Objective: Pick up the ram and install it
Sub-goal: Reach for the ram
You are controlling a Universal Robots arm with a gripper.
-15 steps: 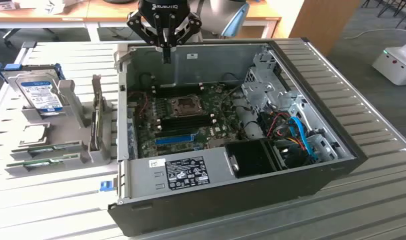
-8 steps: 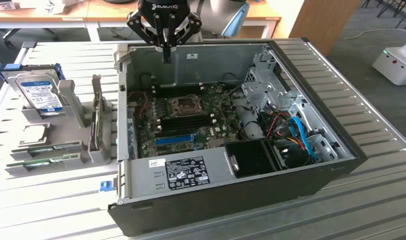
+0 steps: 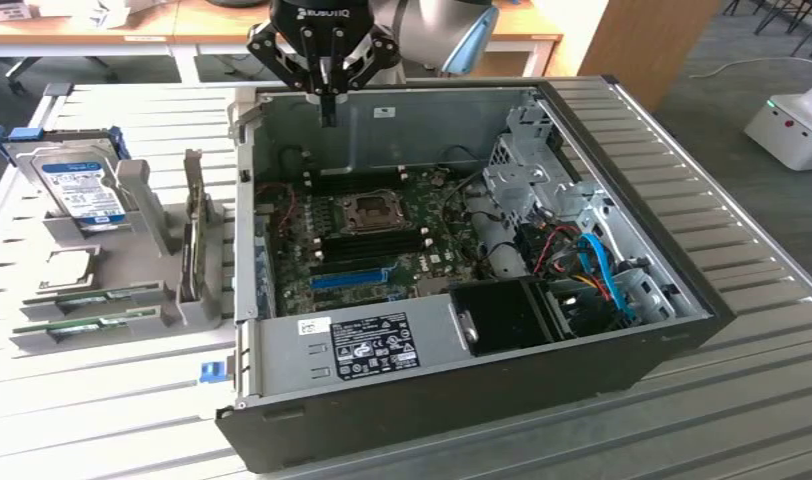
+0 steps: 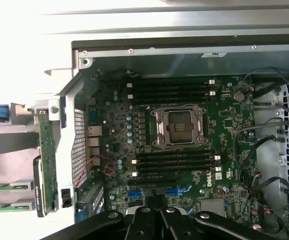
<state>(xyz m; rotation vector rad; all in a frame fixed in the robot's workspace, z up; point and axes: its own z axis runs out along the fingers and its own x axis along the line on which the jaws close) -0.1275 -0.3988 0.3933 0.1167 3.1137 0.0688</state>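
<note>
my gripper (image 3: 327, 115) shut tight, fingers pressed together, nothing in it. hangs over open computer case (image 3: 420, 125), close to its back wall, at 12 o'clock side of case in exterior view. motherboard (image 3: 379, 240) under me. ram (image 3: 93, 298) not picked up yet: sits in grey holder (image 3: 53, 342) on table (image 3: 99, 420), outside case, about 7 o'clock from my gripper, well apart. second green stick (image 3: 86, 327) just beside it. blue-label hard drive (image 3: 79, 185) stands at 12 o'clock from ram.

The ram (image 3: 97, 296), a long narrow green stick, is sitting outside the computer case (image 3: 446, 400), near its wall on the exterior view's left, a twin stick (image 3: 86, 325) lying alongside.
</note>
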